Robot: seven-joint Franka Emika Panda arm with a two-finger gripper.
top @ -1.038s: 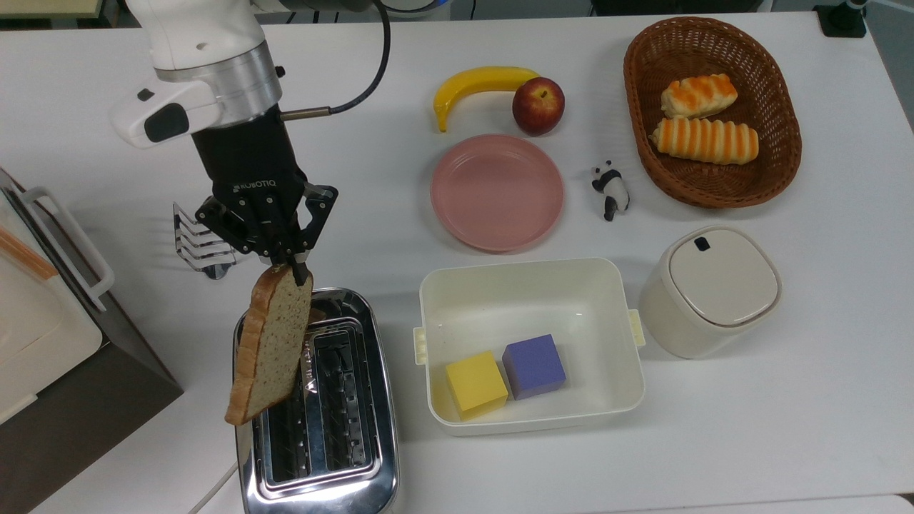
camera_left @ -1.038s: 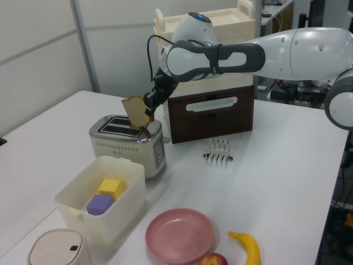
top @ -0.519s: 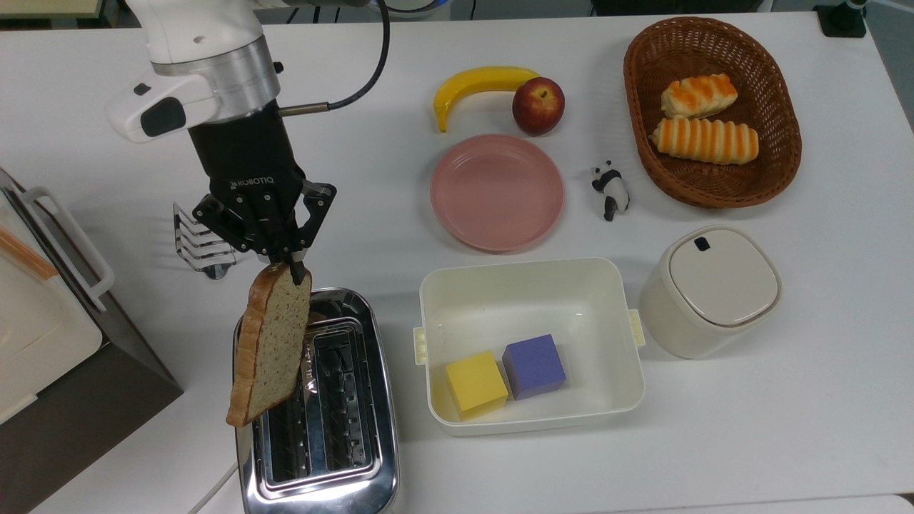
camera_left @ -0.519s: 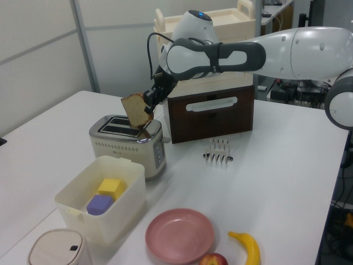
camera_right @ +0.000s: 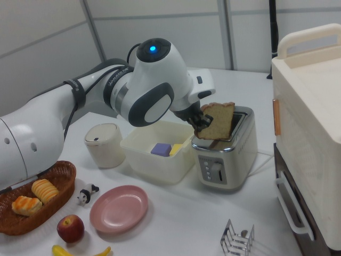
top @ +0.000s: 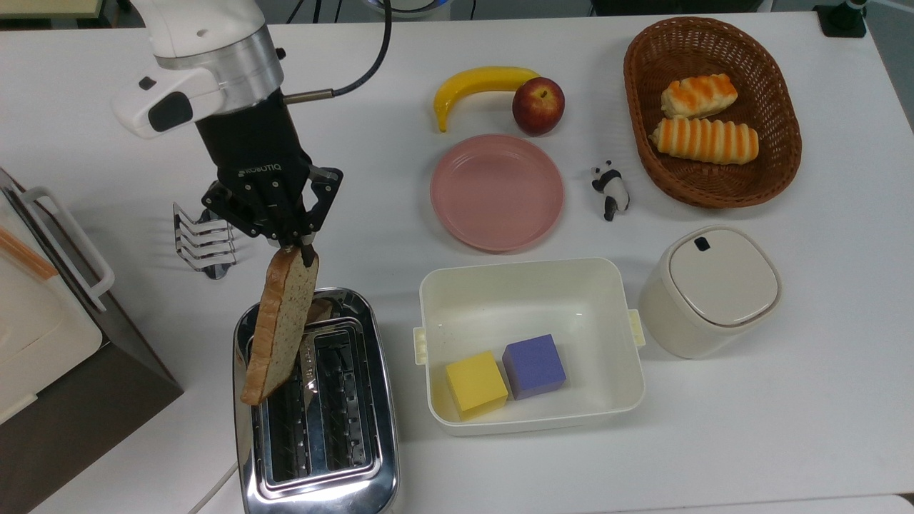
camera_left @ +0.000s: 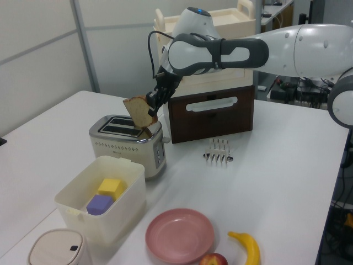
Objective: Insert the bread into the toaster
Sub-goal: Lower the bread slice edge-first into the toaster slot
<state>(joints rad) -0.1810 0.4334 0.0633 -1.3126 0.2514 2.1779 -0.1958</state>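
The bread is a speckled brown slice hanging almost edge-on, tilted, from my gripper, which is shut on its side edge. The slice hangs above the left-hand slot of the chrome toaster in the top view, near the toaster's far end. In the left view the bread is just above the toaster, held by the gripper. The right view shows the bread over the toaster, with the gripper at its left edge. Both slots look dark.
A wire toast rack stands behind the toaster, and a brown cabinet to the top view's left. A white bin holding two cubes sits right of the toaster. Farther off are a pink plate, fruit, basket and canister.
The gripper has shifted slightly toward the top view's upper edge and turned. The bread now hangs more edge-on and lines up more closely over the toaster's left slot.
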